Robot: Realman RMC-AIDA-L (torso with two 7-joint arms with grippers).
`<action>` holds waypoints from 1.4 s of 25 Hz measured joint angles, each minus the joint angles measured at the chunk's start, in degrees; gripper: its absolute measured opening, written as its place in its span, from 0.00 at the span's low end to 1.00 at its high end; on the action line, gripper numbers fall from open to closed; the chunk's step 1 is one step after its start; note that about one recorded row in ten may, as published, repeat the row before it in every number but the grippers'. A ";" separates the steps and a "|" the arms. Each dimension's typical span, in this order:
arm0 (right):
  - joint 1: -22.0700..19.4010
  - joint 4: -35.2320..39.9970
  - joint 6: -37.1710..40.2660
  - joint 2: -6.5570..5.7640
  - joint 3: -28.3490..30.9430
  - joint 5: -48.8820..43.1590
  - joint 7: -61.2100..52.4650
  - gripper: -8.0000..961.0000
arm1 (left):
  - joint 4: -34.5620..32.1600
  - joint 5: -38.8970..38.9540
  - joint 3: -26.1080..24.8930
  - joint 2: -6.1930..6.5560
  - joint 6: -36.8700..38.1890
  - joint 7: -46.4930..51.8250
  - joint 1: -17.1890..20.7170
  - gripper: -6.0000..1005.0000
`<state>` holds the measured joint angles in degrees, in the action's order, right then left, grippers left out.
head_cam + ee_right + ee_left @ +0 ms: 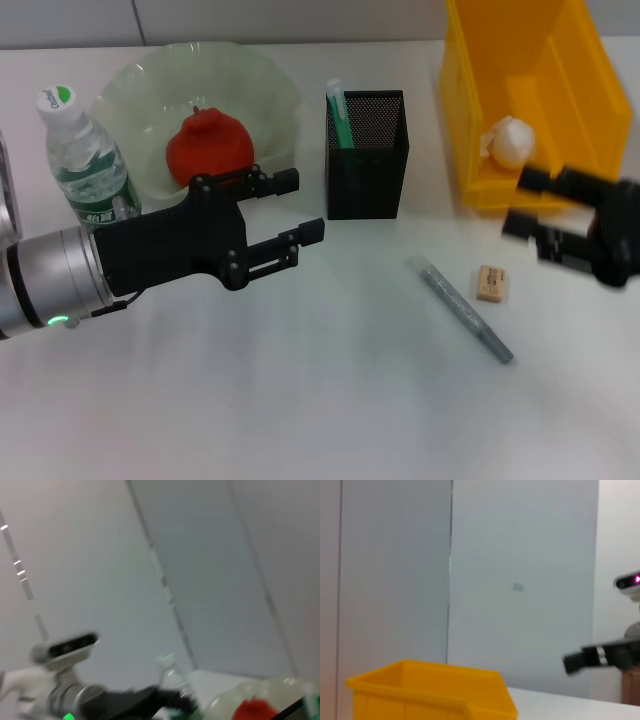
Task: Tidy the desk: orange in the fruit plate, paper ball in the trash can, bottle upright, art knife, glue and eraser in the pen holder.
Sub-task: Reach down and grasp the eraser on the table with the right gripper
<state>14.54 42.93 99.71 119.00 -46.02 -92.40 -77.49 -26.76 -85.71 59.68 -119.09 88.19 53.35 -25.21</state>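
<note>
The orange [208,148] lies in the pale green fruit plate [268,85]. The bottle [85,160] stands upright left of the plate. The black mesh pen holder [366,165] holds a green-and-white glue stick [337,112]. The paper ball [510,140] lies in the yellow trash bin [480,60]. The grey art knife [465,308] and the tan eraser [490,283] lie on the table right of centre. My left gripper [300,207] is open and empty, hovering in front of the plate. My right gripper [525,205] is open and empty, above the table in front of the bin and just right of the eraser.
The white table [300,400] ends at a grey wall behind. The left wrist view shows the yellow bin [435,690] and the right gripper [585,659] farther off. The right wrist view shows the left arm [135,700], the bottle [170,667] and the orange [255,710].
</note>
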 joint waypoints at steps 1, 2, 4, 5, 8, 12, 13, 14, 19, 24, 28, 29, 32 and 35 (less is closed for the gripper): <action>0.10 0.12 1.84 -0.06 1.10 -2.14 -0.28 0.67 | 0.01 0.05 0.00 0.00 0.44 0.00 -0.04 0.60; 0.14 0.16 3.43 -0.09 1.93 -3.75 -0.37 0.69 | 0.02 0.05 0.04 0.00 0.75 0.01 -0.11 0.60; -0.03 0.18 6.64 -0.09 3.24 -6.42 0.18 0.71 | 0.07 0.08 0.33 0.00 1.37 0.21 -0.31 0.60; -0.17 0.21 7.88 -0.08 3.69 -7.44 0.59 0.71 | 0.09 0.09 0.60 0.00 1.51 0.39 -0.49 0.60; -0.60 0.33 11.50 -0.02 5.54 -10.87 2.47 0.71 | 0.12 0.11 1.30 -0.01 1.81 0.70 -1.00 0.60; -1.23 0.39 14.82 -0.02 8.62 -12.33 3.75 0.71 | 0.35 0.22 2.08 -0.07 2.13 0.74 -1.65 0.60; -1.36 0.39 15.18 -0.04 9.39 -12.34 3.83 0.70 | 1.04 0.55 2.25 -0.07 2.14 0.58 -2.12 0.60; -1.47 0.41 15.60 -0.04 10.34 -12.35 3.87 0.70 | 1.04 0.55 2.25 -0.07 2.14 0.58 -2.12 0.60; -1.64 0.33 16.67 0.01 12.24 -12.40 3.53 0.70 | 1.54 0.81 2.69 -0.09 2.13 0.36 -2.48 0.60; -1.62 3.94 16.20 -0.11 14.11 -12.77 -3.10 0.70 | 1.54 0.81 2.72 -0.09 1.79 0.29 -2.43 0.60; 0.27 14.18 15.22 -1.17 16.64 -17.18 -21.41 0.70 | 1.54 0.81 2.73 -0.09 1.72 0.24 -2.30 0.60; 1.17 17.30 15.21 -1.65 16.79 -19.27 -26.06 0.70 | 1.55 0.82 2.73 -0.09 1.72 0.23 -2.29 0.60; 5.04 24.46 16.04 -2.83 16.22 -27.92 -38.40 0.70 | 1.82 0.82 2.72 -0.09 1.66 0.18 -2.25 0.60; 10.20 28.93 17.40 -3.45 14.92 -38.53 -45.31 0.70 | 2.11 0.82 2.73 -0.09 1.63 0.09 -2.27 0.60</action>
<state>24.75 71.86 117.11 115.55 -31.10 -130.93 -122.80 -24.64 -84.89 62.41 -119.18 89.82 53.44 -27.47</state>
